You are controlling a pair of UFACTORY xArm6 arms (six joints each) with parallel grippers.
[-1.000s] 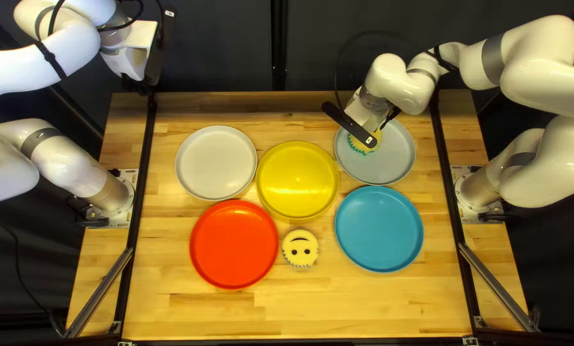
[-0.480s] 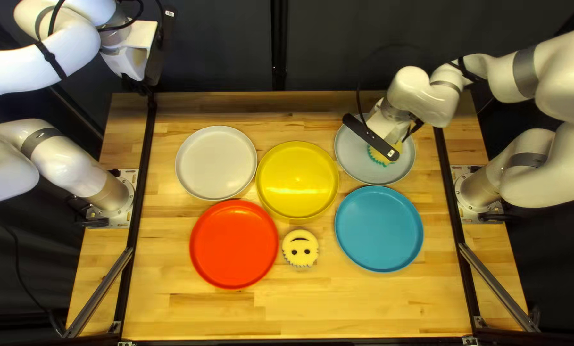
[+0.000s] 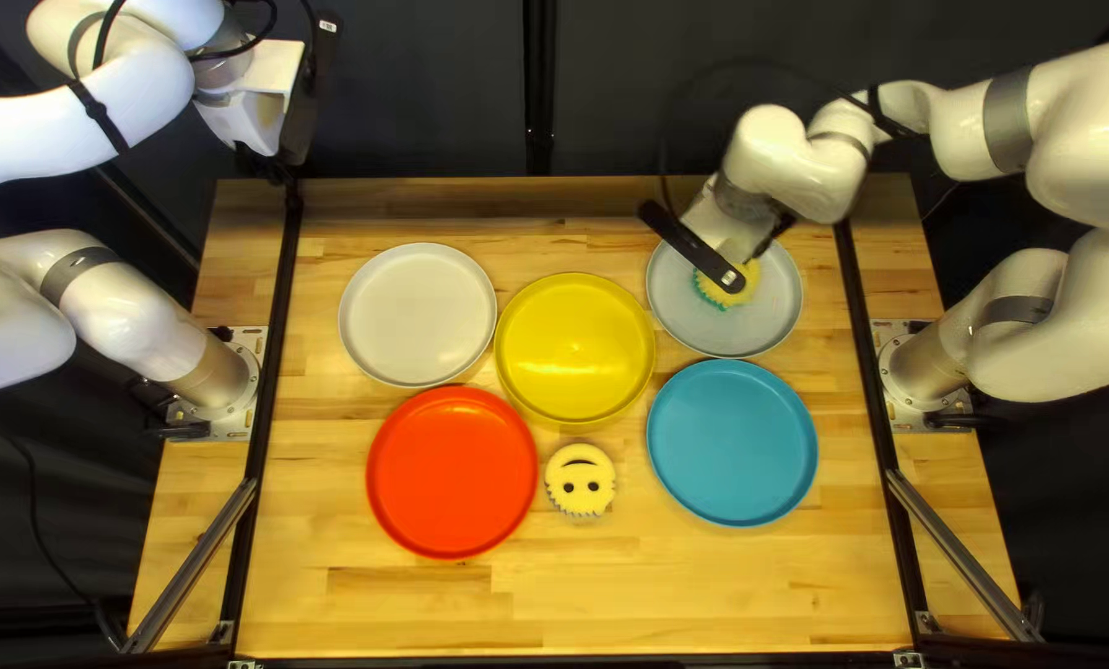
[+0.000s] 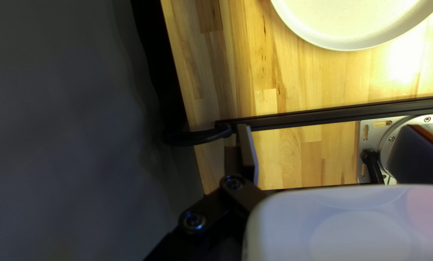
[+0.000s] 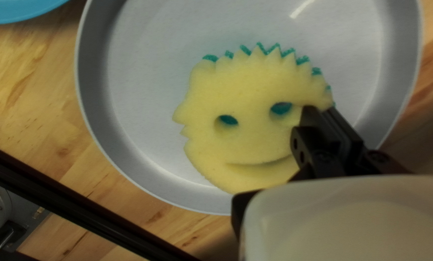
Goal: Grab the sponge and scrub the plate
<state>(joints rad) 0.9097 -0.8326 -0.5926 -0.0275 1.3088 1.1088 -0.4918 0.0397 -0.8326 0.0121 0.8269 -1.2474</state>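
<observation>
Well, the table (image 3: 554, 592) carries five plates: red (image 3: 453, 472), blue (image 3: 731, 442), yellow (image 3: 575, 348), white (image 3: 417, 314) and grey (image 3: 766, 307). The white, yellow and grey plates stand along the far side, the red and blue nearer. The left gripper (image 3: 277, 182), by the table's far left corner, is spread open. The right gripper (image 3: 756, 254), over the grey plate, is closed on the edge of the sponge (image 5: 250, 92). That sponge lies in the grey plate, face up. The other sponge (image 3: 580, 481) sits on bare wood between red and blue.
</observation>
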